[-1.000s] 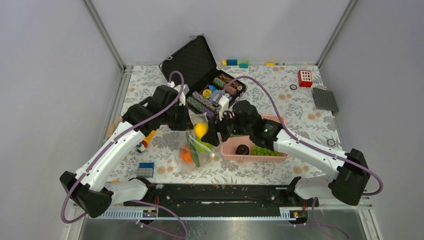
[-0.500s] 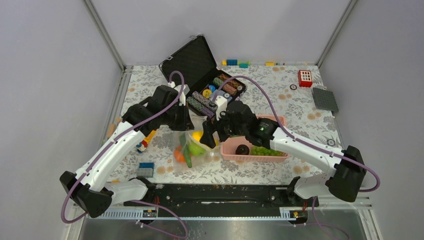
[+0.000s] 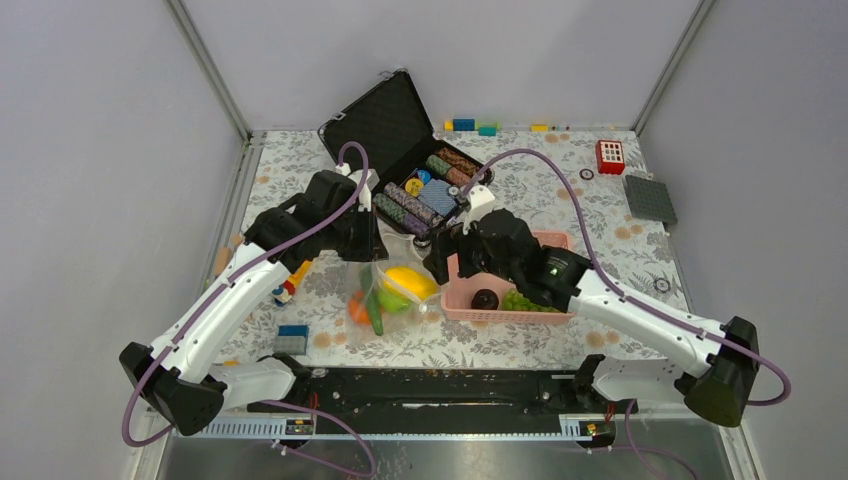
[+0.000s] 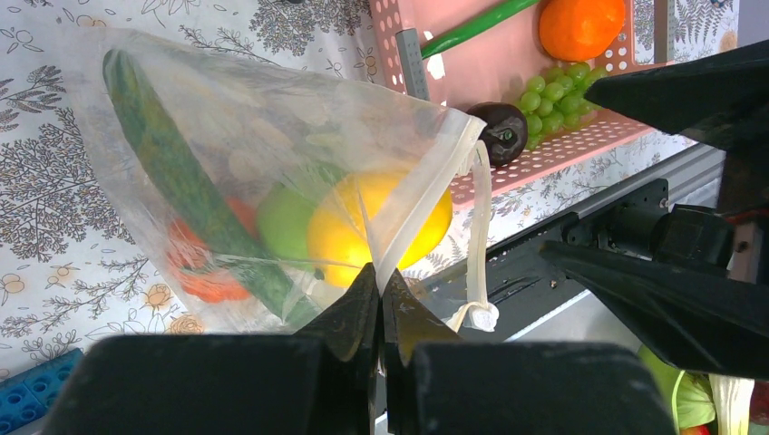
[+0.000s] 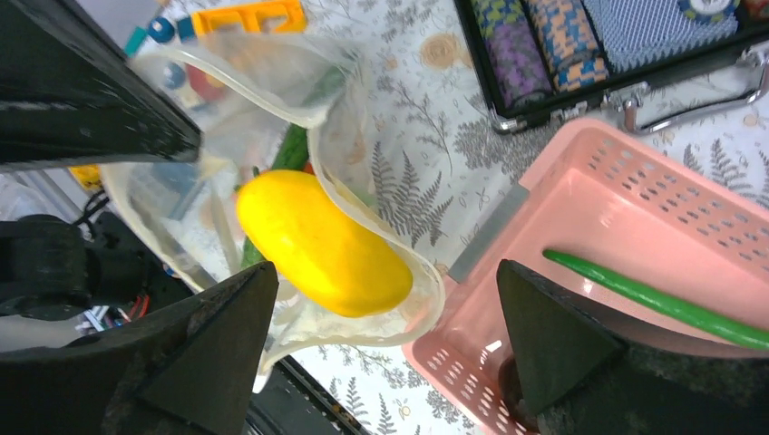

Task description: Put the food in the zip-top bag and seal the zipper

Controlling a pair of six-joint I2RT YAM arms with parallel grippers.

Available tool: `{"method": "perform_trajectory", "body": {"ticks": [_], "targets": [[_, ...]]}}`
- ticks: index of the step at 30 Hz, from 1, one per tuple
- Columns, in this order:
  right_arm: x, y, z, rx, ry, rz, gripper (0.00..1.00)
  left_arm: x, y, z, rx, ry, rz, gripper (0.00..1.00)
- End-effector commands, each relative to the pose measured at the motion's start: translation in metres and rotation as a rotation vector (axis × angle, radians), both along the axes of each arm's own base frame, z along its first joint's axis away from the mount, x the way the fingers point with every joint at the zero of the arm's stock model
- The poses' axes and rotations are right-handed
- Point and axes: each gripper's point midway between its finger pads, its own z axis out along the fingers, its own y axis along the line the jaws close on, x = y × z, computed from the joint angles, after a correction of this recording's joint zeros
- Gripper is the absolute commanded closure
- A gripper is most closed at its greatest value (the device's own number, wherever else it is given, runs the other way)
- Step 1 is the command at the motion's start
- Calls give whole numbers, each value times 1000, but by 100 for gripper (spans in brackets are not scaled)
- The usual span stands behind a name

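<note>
Top external view: the zip-top bag (image 3: 385, 290) is lying on the floral table (image 3: 600, 200) a bit left of center frame, with its mouth open and facing right toward the pink basket (image 3: 560, 316). The zipper (image 4: 426, 195) strip isn't closed, you can see it curving around the open mouth in the left wrist view. Inside the bag there's a long green veggie (image 4: 172, 172), something orange-red (image 4: 195, 267) and a green apple (image 4: 283, 222). A yellow fruit (image 5: 322, 243) sits right in the mouth, part of it poking past the rim.

The left gripper (image 4: 381, 304) is pinched tight on the bag's rim at the bottom of its own frame, fingers together with the plastic between them. The right gripper (image 5: 385, 272) is spread wide, its 2 fingers far apart at the lower corners of its view, with nothing in it. It hangs over the yellow fruit and the basket's near corner.

The basket is just beside the bag's mouth, lower center-right in the top view; can't tell if they actually touch. In it: a dark round fruit (image 4: 501, 127), green grapes (image 4: 549, 91), a long green pod (image 5: 653, 294) and an orange pumpkin (image 4: 580, 25). Behind all that, upper center, there's an open black case (image 3: 385, 115) with striped poker-chip rolls (image 3: 410, 205).
</note>
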Motion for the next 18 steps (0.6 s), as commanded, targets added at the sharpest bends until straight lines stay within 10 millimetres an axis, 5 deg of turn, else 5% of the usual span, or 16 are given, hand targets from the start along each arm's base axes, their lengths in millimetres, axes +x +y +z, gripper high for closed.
{"method": "perform_trajectory", "body": {"ticks": [1, 18], "targets": [[-4, -5, -37, -74, 73, -23, 3, 3, -4, 12, -46, -53, -18, 100], [38, 24, -79, -71, 49, -140, 25, 2, -7, 11, -56, -45, -35, 100]]}}
